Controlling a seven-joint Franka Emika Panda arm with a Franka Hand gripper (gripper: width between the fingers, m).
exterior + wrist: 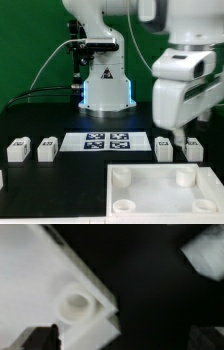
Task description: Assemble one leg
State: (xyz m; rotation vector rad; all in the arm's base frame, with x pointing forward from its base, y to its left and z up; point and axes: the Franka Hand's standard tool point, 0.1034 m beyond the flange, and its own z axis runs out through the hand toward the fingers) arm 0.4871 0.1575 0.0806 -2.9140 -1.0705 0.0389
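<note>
While the hand (177, 131) hangs above the bench (40, 190), its fingers (40, 336) are spread wide with nothing between them. It hovers at the exterior view's right, just above the third leg (163, 148) and the fourth leg (193, 150). The first leg (17, 150) and the second leg (47, 150) stand at that view's left, with the marker board (108, 142) between the pairs. The white panel (155, 195) lies nearer, and its round socket (75, 305) is blurred in the wrist view.
</note>
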